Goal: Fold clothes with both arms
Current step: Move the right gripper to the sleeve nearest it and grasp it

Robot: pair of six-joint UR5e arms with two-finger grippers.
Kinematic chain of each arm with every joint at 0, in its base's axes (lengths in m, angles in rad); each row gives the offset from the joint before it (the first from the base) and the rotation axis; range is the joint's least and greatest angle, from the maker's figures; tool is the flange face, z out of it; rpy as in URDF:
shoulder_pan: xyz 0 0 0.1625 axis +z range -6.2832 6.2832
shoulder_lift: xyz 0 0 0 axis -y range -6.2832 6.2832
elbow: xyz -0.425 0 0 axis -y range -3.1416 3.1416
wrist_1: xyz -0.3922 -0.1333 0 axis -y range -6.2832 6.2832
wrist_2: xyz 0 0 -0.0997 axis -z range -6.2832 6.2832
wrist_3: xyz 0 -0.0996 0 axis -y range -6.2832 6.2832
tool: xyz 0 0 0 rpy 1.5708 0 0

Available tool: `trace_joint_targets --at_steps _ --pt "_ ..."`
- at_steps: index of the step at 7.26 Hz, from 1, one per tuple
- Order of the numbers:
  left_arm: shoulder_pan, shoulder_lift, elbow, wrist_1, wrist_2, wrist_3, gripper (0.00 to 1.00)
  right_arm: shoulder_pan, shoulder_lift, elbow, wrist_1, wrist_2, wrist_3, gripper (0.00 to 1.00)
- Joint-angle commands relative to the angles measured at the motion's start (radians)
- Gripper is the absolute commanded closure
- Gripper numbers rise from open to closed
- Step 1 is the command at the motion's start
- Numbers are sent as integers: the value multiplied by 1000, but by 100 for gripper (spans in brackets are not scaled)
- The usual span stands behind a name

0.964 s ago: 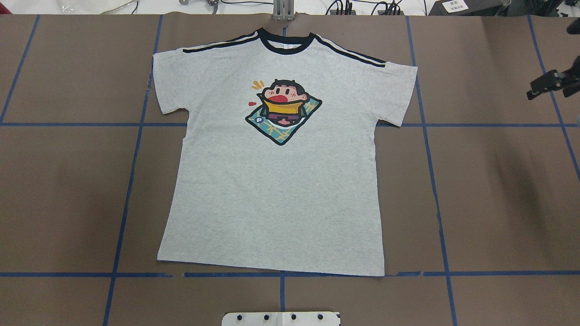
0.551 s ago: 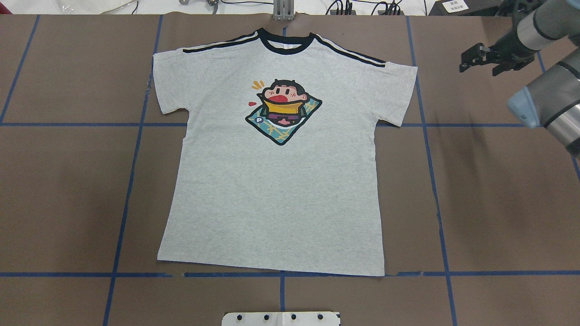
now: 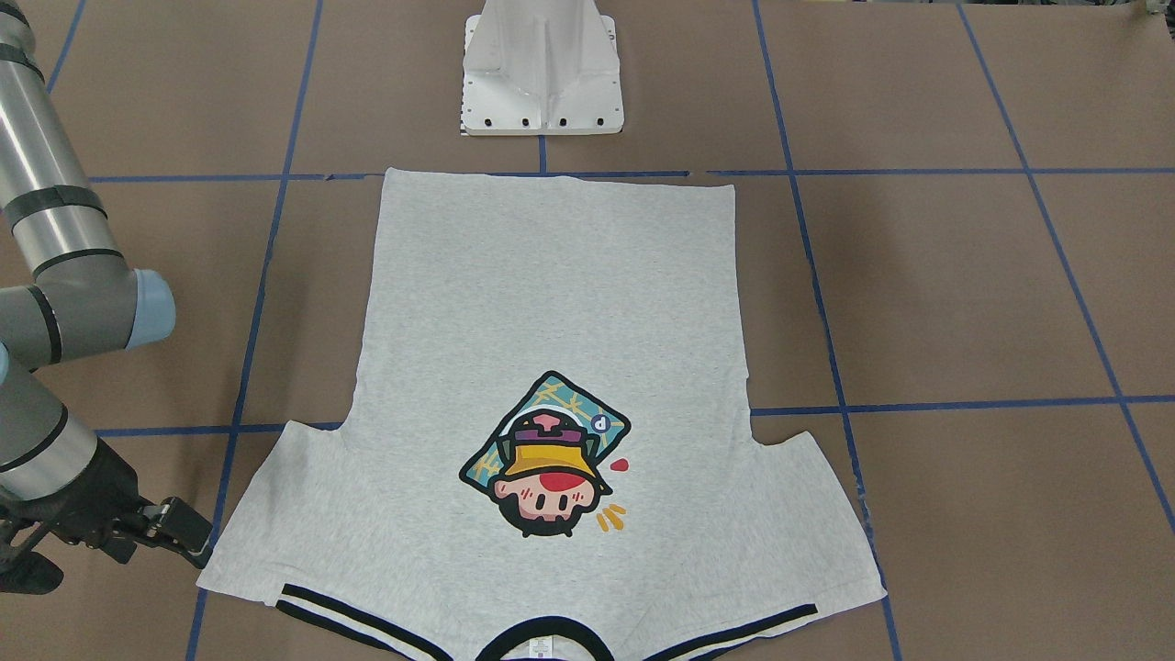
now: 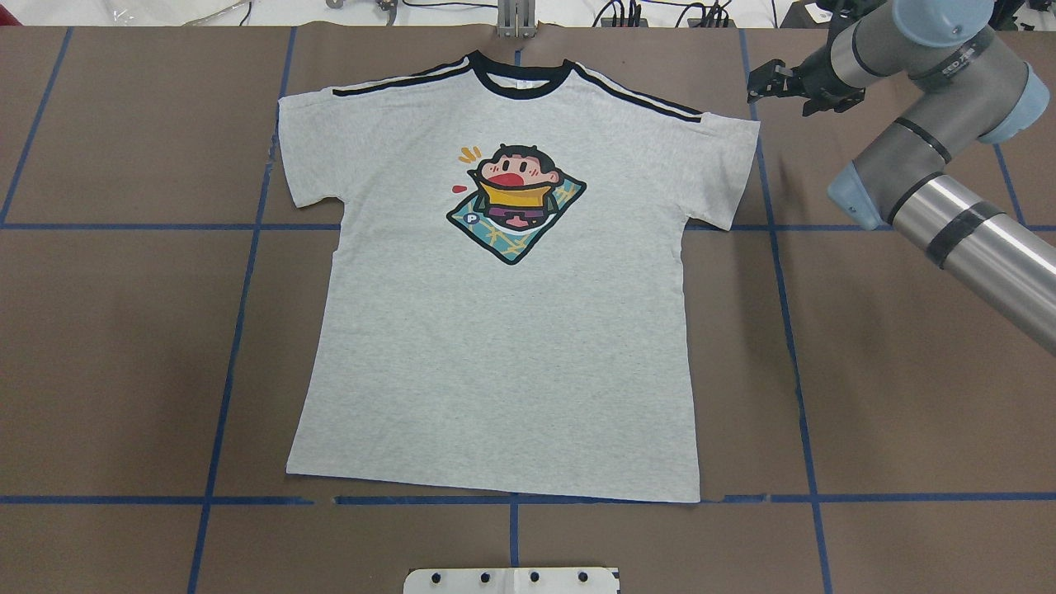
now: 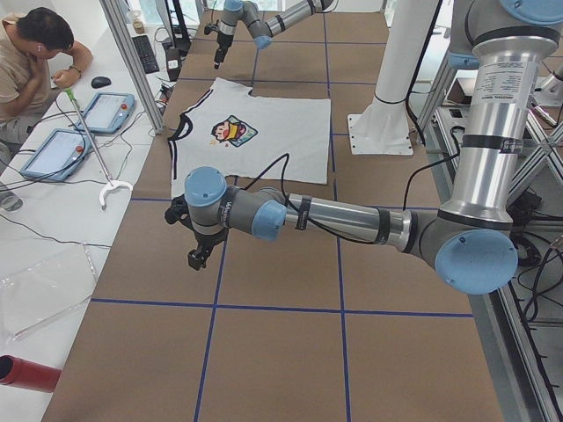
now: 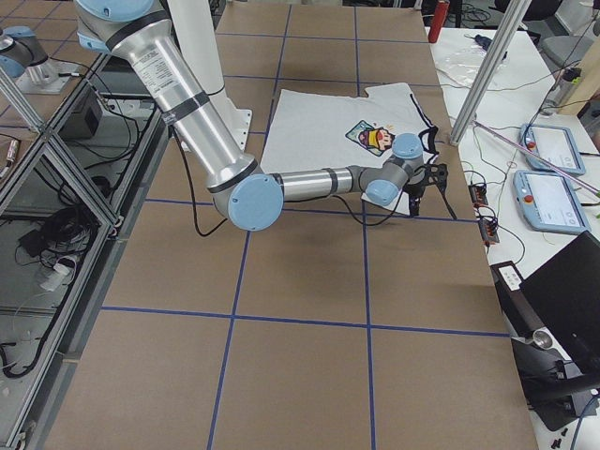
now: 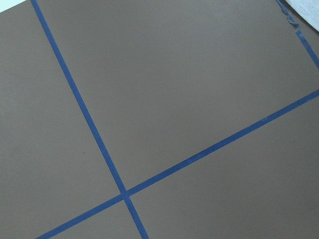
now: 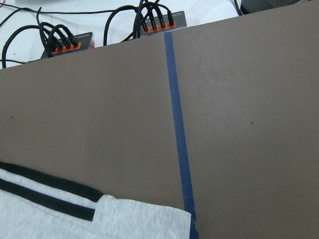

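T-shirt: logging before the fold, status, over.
Right gripper open, empty, beside sleeve. Left gripper off the T-shirt, state unclear. T-shirt flat, unfolded. Nothing on it.

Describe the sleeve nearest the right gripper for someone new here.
On the brown table, a grey T-shirt lies flat, collar at the far edge. Take the overhead view's right-hand sleeve: only it has the right gripper near its outer corner.

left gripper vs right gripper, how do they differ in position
The right gripper sits beside a sleeve corner of the T-shirt; the left gripper hangs over bare table, apart from the T-shirt. The right arm shows in the overhead view; the left arm does not. Neither gripper holds the T-shirt.
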Motion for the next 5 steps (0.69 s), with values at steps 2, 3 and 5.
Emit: trace_joint_targets --at_steps 2,3,5 --pt "0 -2 -4 0 -1 2 0 -35 80 -124 20 -80 54 2" --pt "0 -2 -4 -2 -1 2 0 -46 80 -135 20 -92 54 2" --pt "0 -5 1 -2 -1 2 0 -46 80 -150 17 -94 54 9"
